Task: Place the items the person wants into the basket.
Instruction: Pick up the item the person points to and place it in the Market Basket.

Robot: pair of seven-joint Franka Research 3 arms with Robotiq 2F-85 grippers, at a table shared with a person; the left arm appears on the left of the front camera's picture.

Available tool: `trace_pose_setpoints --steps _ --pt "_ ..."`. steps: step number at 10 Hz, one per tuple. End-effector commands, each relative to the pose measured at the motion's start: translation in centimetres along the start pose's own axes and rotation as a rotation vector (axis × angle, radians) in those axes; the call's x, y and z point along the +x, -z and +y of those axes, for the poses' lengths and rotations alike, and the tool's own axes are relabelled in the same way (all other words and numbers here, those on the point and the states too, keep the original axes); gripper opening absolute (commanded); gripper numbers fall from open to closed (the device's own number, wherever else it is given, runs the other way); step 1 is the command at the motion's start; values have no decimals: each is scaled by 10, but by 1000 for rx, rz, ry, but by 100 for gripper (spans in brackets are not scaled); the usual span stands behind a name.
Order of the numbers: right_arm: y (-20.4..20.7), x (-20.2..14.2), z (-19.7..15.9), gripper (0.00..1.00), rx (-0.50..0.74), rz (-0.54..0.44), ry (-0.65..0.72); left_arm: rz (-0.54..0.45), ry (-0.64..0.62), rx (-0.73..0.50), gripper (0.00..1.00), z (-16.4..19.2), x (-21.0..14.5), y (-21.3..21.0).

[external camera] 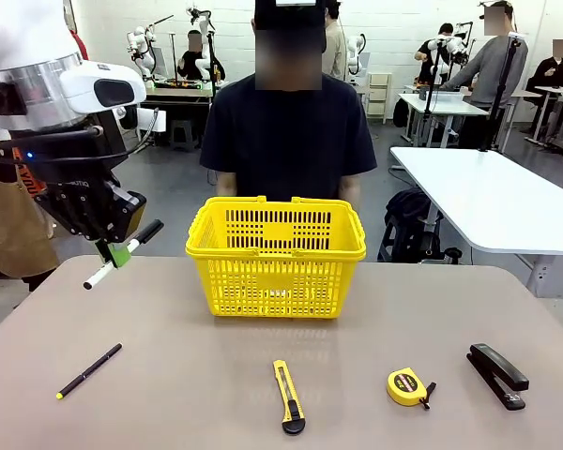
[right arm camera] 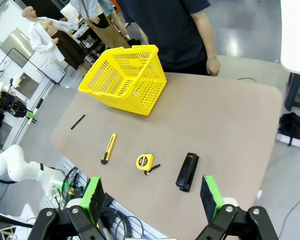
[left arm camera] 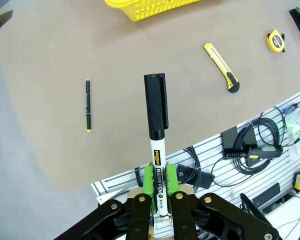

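My left gripper (external camera: pixel 113 251) hangs above the table's left side, left of the basket (external camera: pixel 275 258), and is shut on the white marker (external camera: pixel 122 255), whose black cap points up toward the basket. In the left wrist view the marker (left arm camera: pixel 156 130) sticks out from between the green pads (left arm camera: pixel 149 181). The yellow-and-black utility knife (external camera: pixel 287 397) and the round yellow tape measure (external camera: pixel 406 386) lie near the front edge. The person (external camera: pixel 289 131) in a dark t-shirt stands behind the basket. My right gripper (right arm camera: pixel 152 200) is open, high above the table, nothing between its fingers.
A thin black pen (external camera: pixel 89 369) lies front left and a black stapler (external camera: pixel 496 373) front right. The basket (right arm camera: pixel 125 77) stands at the far middle of the brown table (external camera: pixel 169 319). The person's hand (right arm camera: pixel 213 66) hangs at the far edge.
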State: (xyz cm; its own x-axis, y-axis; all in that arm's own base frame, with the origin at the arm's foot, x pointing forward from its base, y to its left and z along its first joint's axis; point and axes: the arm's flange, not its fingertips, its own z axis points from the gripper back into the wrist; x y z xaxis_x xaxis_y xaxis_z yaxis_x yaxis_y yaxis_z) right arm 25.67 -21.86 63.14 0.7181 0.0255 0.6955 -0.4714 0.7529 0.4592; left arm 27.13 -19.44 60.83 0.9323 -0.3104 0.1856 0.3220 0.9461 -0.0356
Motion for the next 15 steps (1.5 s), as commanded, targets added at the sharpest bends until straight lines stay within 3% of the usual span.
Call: trace_pose_setpoints --steps 1,12,13,15 --pt "0 1 0 100 23 -15 -14 13 0 -4 8 2 2 3" --pt "0 1 0 100 23 -15 -14 4 -1 1 8 0 1 2" --pt "0 1 0 100 23 -15 -14 6 -3 6 11 0 1 3" --pt "0 1 0 100 23 -15 -14 -174 433 190 11 -50 63 13"
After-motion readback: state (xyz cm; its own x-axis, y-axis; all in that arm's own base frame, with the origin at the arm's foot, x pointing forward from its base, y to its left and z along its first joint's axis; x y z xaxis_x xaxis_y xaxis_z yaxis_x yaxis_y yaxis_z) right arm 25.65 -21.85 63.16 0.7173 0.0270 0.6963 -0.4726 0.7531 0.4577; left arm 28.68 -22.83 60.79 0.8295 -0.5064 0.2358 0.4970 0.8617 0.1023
